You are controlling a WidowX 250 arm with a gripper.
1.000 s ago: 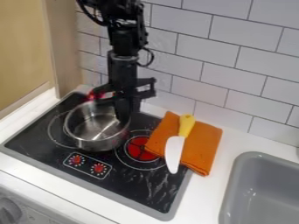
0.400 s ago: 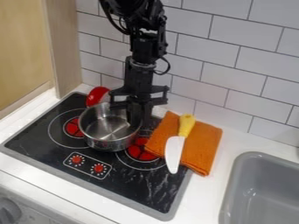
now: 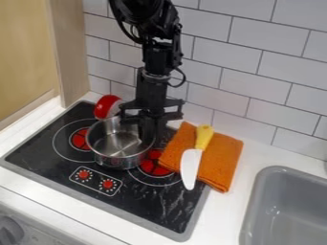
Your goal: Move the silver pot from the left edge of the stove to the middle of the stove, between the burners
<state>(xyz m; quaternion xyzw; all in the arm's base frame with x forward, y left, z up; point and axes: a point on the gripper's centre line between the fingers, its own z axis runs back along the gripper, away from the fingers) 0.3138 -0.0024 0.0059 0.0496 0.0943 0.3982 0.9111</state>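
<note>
The black gripper is at the right back rim of the metal pot, shut on the pot's wall. Its dark fingers cover that part of the rim. The pot is over the middle of the black stovetop, between the two red-marked burners, and overlaps part of each. Inside it, the shiny bottom shows bare metal. Close behind the pot's back left rim is a red rounded object, partly hidden by the pot.
An orange cloth lies right of the burners, with a yellow-handled knife across it, its white blade toward the front. A grey sink is at the lower right. Tiled wall rises behind; a wooden panel stands at left.
Gripper and pot have moved right together, uncovering the left burner and the red object. Since the middle frame the pot has shifted slightly toward the front while the gripper stayed nearly in place.
</note>
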